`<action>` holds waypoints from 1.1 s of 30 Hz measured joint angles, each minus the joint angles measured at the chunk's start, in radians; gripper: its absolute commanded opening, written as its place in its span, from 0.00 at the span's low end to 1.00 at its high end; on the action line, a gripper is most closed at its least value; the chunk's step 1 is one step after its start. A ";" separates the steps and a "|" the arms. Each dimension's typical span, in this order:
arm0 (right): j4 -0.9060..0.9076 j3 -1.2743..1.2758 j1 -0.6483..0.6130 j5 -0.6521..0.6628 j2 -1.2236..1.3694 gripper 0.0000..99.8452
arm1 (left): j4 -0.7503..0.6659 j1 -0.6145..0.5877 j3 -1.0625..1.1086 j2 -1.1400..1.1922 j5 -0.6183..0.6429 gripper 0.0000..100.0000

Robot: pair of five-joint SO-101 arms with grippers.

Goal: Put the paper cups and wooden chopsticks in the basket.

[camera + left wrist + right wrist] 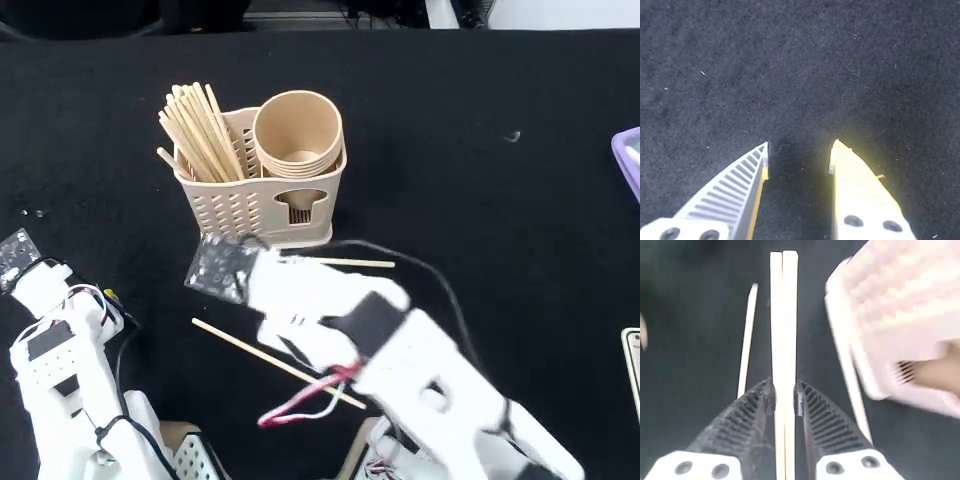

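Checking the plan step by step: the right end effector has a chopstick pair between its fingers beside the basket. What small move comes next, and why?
Probably lift the right end effector and swing it over the basket, toward the compartment holding the chopstick bundle. It seems shut on the chopstick pair, which lies beside the basket wall, and the paper cups fill the other compartment.

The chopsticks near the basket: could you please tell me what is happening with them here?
The right gripper is shut on a pair of wooden chopsticks beside the basket. The basket already holds stacked paper cups and a bundle of chopsticks. A loose chopstick lies on the table near the arms. The left gripper hangs open over bare table.
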 measured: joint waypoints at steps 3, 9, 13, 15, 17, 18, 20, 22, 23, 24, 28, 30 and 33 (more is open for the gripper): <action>-0.092 -0.069 0.020 -0.101 -0.077 0.01 | 0.000 0.000 0.000 0.000 0.000 0.21; -0.482 -0.078 0.051 -0.239 -0.115 0.01 | 0.000 0.000 0.000 0.000 0.000 0.21; -0.747 -0.078 0.052 -0.258 -0.115 0.01 | 0.000 0.000 0.000 0.000 0.000 0.21; -0.865 -0.078 0.052 -0.261 -0.110 0.01 | 0.000 0.000 0.000 0.000 0.000 0.21; -0.971 -0.080 0.052 -0.261 -0.078 0.01 | 0.000 0.000 0.000 0.000 0.000 0.21; -1.017 -0.080 0.052 -0.261 -0.055 0.01 | 0.000 0.000 0.000 0.000 0.000 0.21; -1.094 -0.080 0.063 -0.262 0.003 0.01 | 0.000 0.000 0.000 0.000 0.000 0.21; -1.157 -0.091 0.081 -0.262 0.071 0.01 | 0.000 0.000 0.000 0.000 0.000 0.21; -1.180 -0.097 0.094 -0.262 0.103 0.01 | 0.000 0.000 0.000 0.000 0.000 0.21; -1.194 -0.101 0.106 -0.261 0.137 0.01 | 0.000 0.000 0.000 0.000 0.000 0.21; -1.189 -0.103 0.152 -0.262 0.256 0.03 | 0.000 0.000 0.000 0.000 0.000 0.21; -1.129 -0.103 0.155 -0.262 0.282 0.11 | 0.000 0.000 0.000 0.000 0.000 0.21; -1.025 -0.103 0.153 -0.261 0.284 0.23 | 0.000 0.000 0.000 0.000 0.000 0.21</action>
